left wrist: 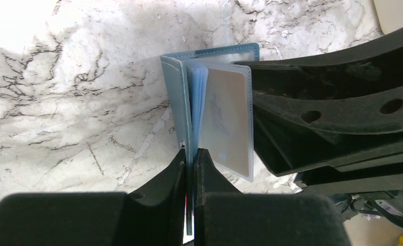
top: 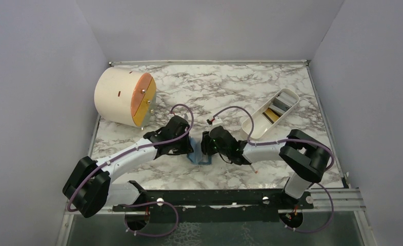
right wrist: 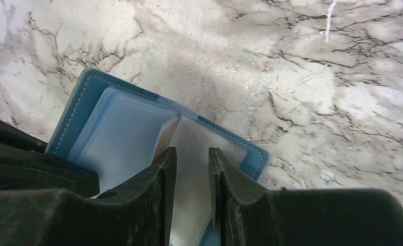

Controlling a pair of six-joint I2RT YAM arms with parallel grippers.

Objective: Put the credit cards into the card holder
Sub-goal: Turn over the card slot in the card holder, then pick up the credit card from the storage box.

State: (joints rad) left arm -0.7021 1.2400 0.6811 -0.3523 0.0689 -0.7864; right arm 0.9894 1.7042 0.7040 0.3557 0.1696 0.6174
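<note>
The teal-blue card holder (top: 199,158) stands open on the marble between both arms. My left gripper (left wrist: 190,152) is shut on the edge of its teal cover (left wrist: 175,97); a pale card (left wrist: 224,120) shows in a clear sleeve beside it. My right gripper (right wrist: 192,152) hovers over the holder's clear sleeves (right wrist: 122,138), jaws apart, with a pale leaf standing upright at the gap and nothing pinched. More credit cards, a gold-yellow one (top: 270,117) and a grey one (top: 280,106), lie in the white tray. In the top view the grippers (top: 190,148) (top: 205,147) face each other across the holder.
The white oblong tray (top: 250,128) sits at the back right, close behind the right arm. A cream cylinder box (top: 118,96) with an orange face lies on its side at the back left. White walls close in the table on three sides.
</note>
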